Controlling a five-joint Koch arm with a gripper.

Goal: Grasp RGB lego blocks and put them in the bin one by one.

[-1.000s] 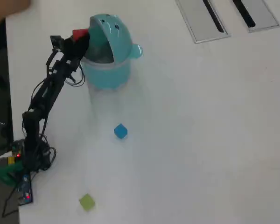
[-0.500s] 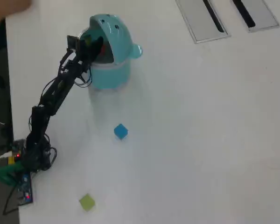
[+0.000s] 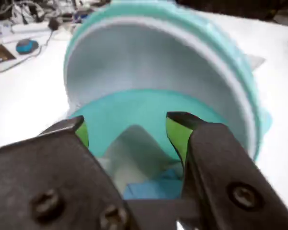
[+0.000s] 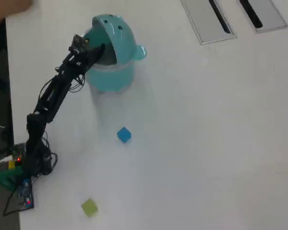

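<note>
At the mouth of the teal round plastic bin with domed hood (image 4: 116, 38): black hobby-arm gripper with green-padded jaws (image 3: 127, 125), reaching into the opening. Jaws stand well apart with nothing between them; only the bin's interior shows through the gap in the wrist view.

Change noted: a second ago the small red cube-like plastic block was clamped in the jaws just outside the hood; half a second ago the gripper had entered the opening; now the jaws are spread and the red block is out of sight in both views. Judged released into the bin, though the block itself cannot be made out inside. One of three judged delivered.

Remaining: small blue plastic block (image 4: 124, 134), on the table below the bin in the overhead view, unmoved; small yellow-green plastic block (image 4: 89, 207), further down near the arm's base, unmoved.

Surface: plain white table (image 4: 206, 143), uncluttered; two grey slotted panels (image 4: 233, 18) at its top edge. Room: cables and clutter beyond the table, blurred.
</note>
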